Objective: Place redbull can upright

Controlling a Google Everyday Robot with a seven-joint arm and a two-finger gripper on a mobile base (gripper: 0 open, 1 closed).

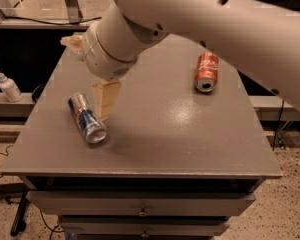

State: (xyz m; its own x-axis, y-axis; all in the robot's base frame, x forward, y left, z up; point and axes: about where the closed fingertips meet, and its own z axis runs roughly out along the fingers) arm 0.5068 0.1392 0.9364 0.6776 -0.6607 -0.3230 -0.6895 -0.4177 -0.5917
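Observation:
The redbull can (pixel 86 117), slim, silver and blue with red markings, lies on its side on the left part of the grey table (pixel 165 139), with its silver top facing the front edge. My gripper (pixel 106 98) hangs from the large white arm just to the right of the can's far end, close beside it and well above the table. It does not hold the can.
An orange-red soda can (pixel 206 72) lies on its side at the right back of the table. A white pump bottle (pixel 9 86) stands on a ledge left of the table. My arm covers the table's back left. Drawers sit below the front edge.

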